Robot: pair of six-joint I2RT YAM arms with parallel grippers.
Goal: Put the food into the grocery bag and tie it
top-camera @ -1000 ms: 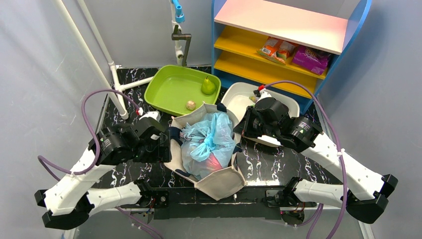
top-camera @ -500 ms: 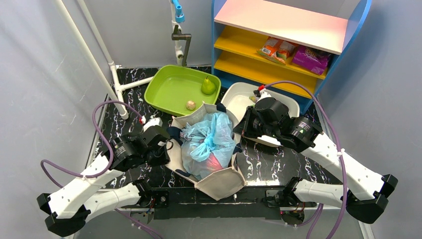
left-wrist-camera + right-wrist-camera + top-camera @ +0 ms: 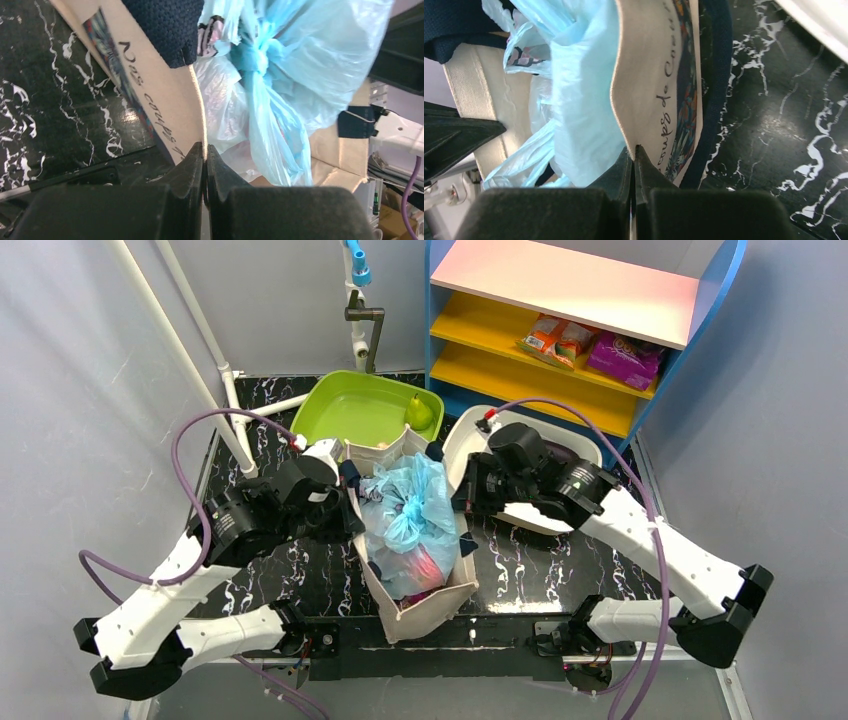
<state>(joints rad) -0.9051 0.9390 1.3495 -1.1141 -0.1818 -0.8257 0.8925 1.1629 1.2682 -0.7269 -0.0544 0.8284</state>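
Note:
The grocery bag (image 3: 408,512), thin light-blue plastic with its handles tied in a knot (image 3: 254,56), sits inside a beige canvas tote (image 3: 425,612). Red food (image 3: 427,566) shows faintly through the plastic near the bag's lower part. My left gripper (image 3: 352,508) is shut on the tote's left rim (image 3: 199,120). On the opposite side, my right gripper (image 3: 463,504) is shut on the right rim (image 3: 624,130). The tote stands upright between them, its sides drawn in around the bag (image 3: 584,100). Navy handles (image 3: 167,30) hang at the rim.
A green bin (image 3: 345,420) with a green pear (image 3: 419,412) sits behind the tote. A white tub (image 3: 472,436) lies under the right arm. A shelf unit (image 3: 560,360) with snack packets stands at the back right, and white pipes (image 3: 232,405) at the left.
My left gripper has closed on the tote's left rim. Both arms have moved inward, so the flattened tote now stands upright and narrow around the bag.

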